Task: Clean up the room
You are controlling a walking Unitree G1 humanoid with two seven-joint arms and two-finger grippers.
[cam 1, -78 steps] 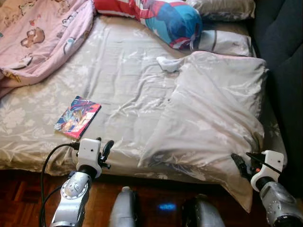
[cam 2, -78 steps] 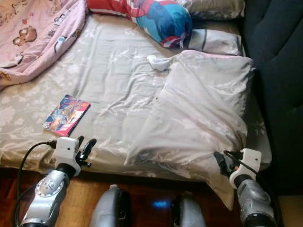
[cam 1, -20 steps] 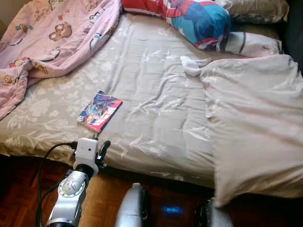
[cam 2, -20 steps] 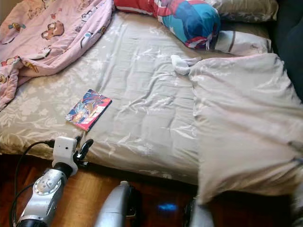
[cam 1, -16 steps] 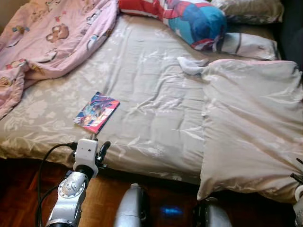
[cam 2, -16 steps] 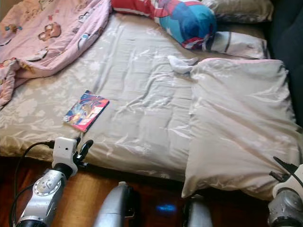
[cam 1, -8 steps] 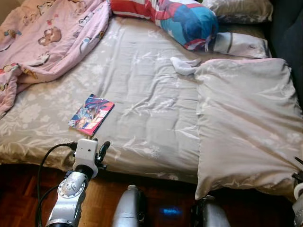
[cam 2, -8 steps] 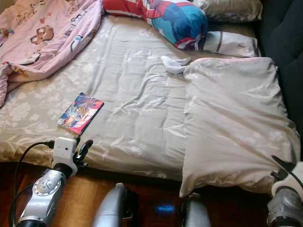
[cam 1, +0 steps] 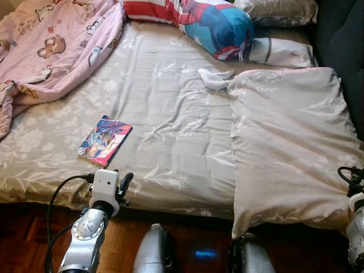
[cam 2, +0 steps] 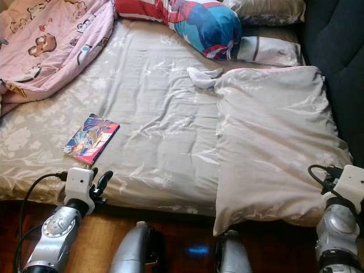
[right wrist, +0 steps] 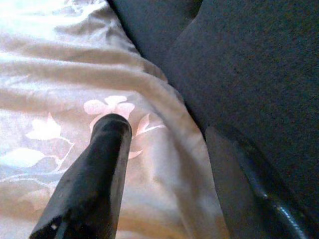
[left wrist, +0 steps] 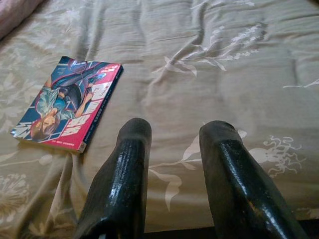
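Item, far left: a pink cartoon-printed blanket [cam 1: 51,42] is left bunched over the bed's corner, not yet straightened. Item: a glossy red-and-blue comic book [cam 1: 104,140] lies flat on the beige floral bedsheet [cam 1: 165,114] near the front edge. Item: the left gripper [left wrist: 172,169] is held just short of the mattress edge, its two black fingers parted with nothing between them, the book lying beyond and to one side. Item, centre: a small crumpled white sock [cam 1: 213,78] rests at the corner of the large beige floral cover [cam 1: 290,136]. Behind it lies a red-and-blue character bolster [cam 1: 199,20]. Change noted: the large cover, slumped askew over the front edge seconds ago, is now laid flat and squared on the right of the bed. Item, far right: the right gripper [right wrist: 167,164] is placed at the cover's outer corner beside the dark upholstered headboard [right wrist: 249,64], fingers spread and empty. The cover step is judged done; the book and sock remain.
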